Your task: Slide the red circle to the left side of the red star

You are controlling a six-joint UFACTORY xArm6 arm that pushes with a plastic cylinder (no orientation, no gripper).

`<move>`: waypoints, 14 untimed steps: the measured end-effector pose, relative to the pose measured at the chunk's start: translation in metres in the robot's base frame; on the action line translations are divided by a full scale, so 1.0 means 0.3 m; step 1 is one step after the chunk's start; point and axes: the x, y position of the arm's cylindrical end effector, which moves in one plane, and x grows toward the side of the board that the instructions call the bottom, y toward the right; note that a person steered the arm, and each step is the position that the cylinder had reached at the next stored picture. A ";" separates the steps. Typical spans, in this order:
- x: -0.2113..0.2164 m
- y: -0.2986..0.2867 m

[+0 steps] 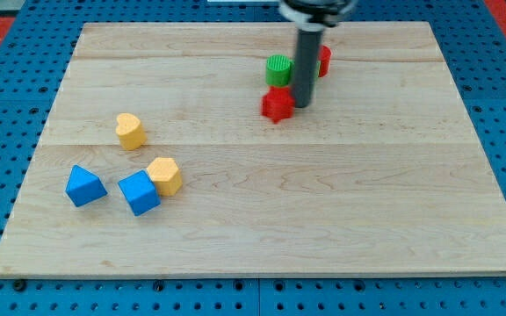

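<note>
The red star (276, 105) lies on the wooden board (262, 219) a little above the middle. The red circle (323, 61) sits up and to the right of it, mostly hidden behind my dark rod. My tip (302, 105) rests on the board just right of the red star, touching or nearly touching it, and below-left of the red circle. A green circle (278, 69) stands directly above the red star, left of the rod.
A yellow block (130, 131) lies at the left. Below it sit a blue block (85, 186), a blue cube (139, 193) and a yellow hexagon (164, 175), the last two touching. Blue pegboard surrounds the board.
</note>
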 end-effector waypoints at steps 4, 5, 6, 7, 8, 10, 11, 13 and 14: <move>-0.294 0.583; -0.313 0.263; -0.343 0.025; -0.402 -0.318; -0.479 -0.376; -0.147 -0.390; -0.074 -0.402; -0.084 -0.413; -0.089 -0.413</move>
